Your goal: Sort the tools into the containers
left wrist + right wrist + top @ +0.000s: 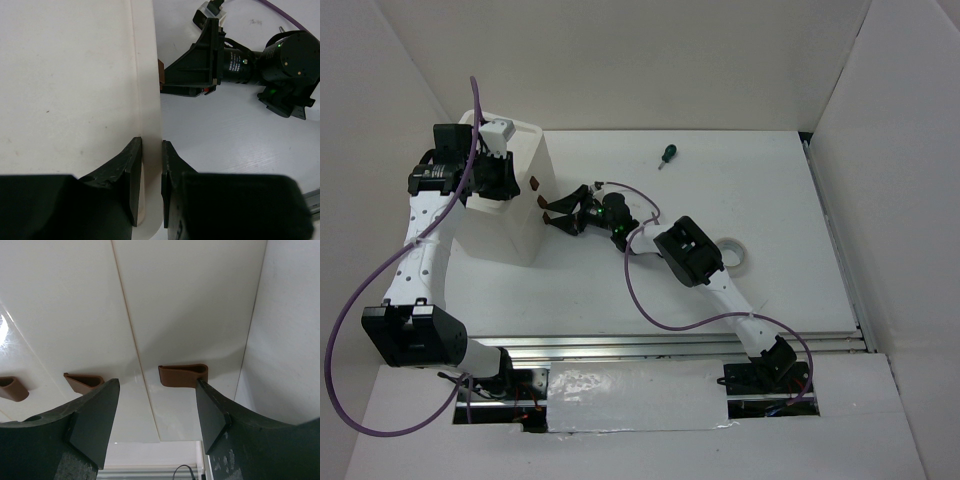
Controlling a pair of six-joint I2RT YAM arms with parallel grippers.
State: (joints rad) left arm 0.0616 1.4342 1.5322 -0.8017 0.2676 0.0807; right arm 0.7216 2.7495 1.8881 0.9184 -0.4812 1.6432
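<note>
The tall white cabinet (520, 205) stands at the left of the table. My left gripper (498, 180) sits on top of it, its jaws pinched on the cabinet's edge (150, 100). My right gripper (552, 214) is open at the cabinet's front. In the right wrist view it (156, 390) faces the white drawers, and its right finger touches the end of one red-brown handle (182, 375). Two more handles (84, 382) show to the left. The short green-handled screwdriver (666, 155) lies at the back. The white tape roll (738, 256) lies partly under the right arm. Scissors and the longer screwdriver are out of view.
White walls close in the table on the left, back and right. The right arm's purple cable (640, 300) loops over the table middle. A metal rail (670, 345) runs along the near edge.
</note>
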